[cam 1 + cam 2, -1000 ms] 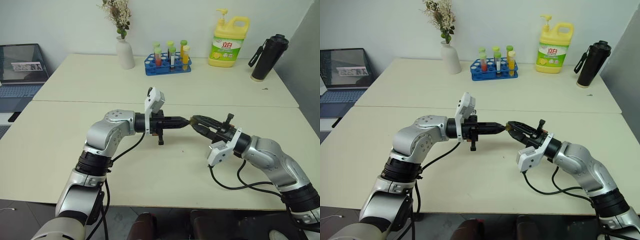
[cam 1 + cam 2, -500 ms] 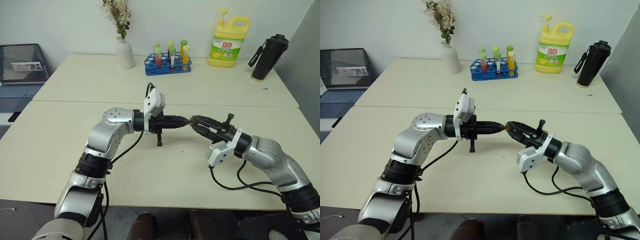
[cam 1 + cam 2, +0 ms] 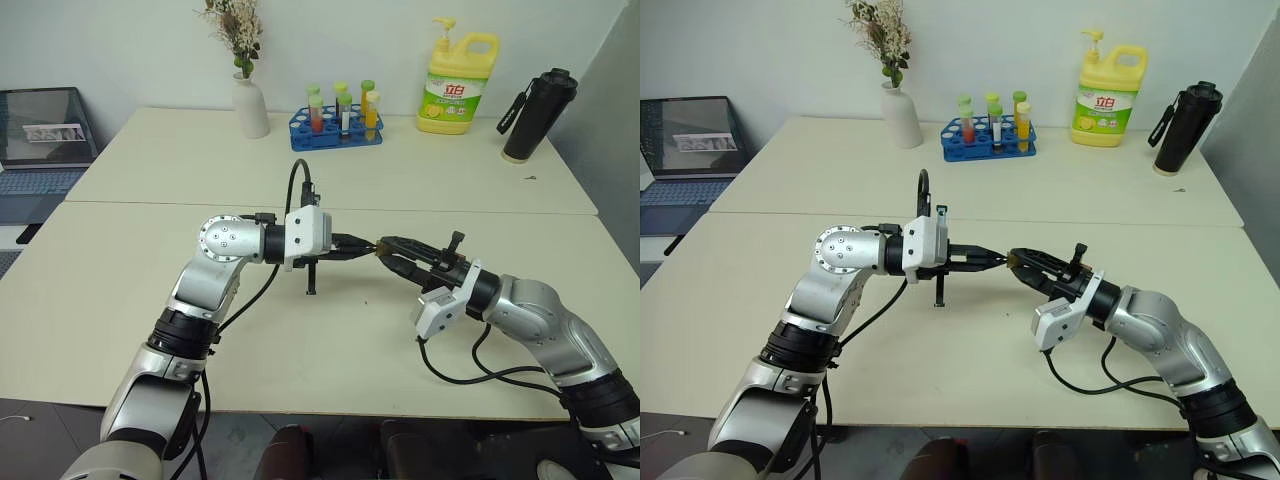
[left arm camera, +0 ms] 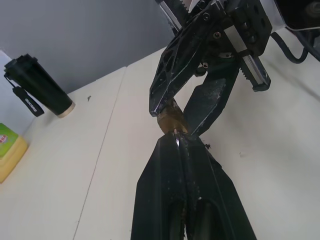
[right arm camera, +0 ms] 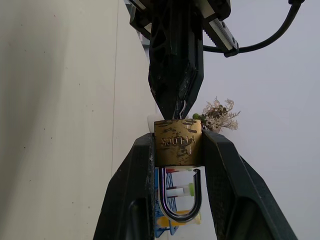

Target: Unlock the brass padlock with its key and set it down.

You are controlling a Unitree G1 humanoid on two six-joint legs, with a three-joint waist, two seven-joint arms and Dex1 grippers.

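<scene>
The brass padlock (image 5: 177, 142) is a small gold-coloured block held above the middle of the table (image 3: 330, 360), with my right gripper (image 3: 392, 248) shut on its two sides. Its silvery shackle (image 5: 178, 202) loops back between the right fingers (image 5: 134, 190). My left gripper (image 3: 362, 246) comes in from the opposite side, level, shut on the key (image 4: 176, 132). A thin silver bit of the key shows between its tips, right at the padlock's (image 4: 170, 121) bottom face. How deep the key sits in the lock I cannot tell.
Along the far table stand a white vase (image 3: 250, 105), a blue rack of test tubes (image 3: 336, 128), a yellow detergent bottle (image 3: 455, 85) and a black bottle (image 3: 535, 113). A laptop (image 3: 40, 135) sits off to the left.
My left wrist has rolled about its own pointing line, with its white camera housing swinging from on top round to the side. Both hands stay in place, tips still meeting at the padlock.
</scene>
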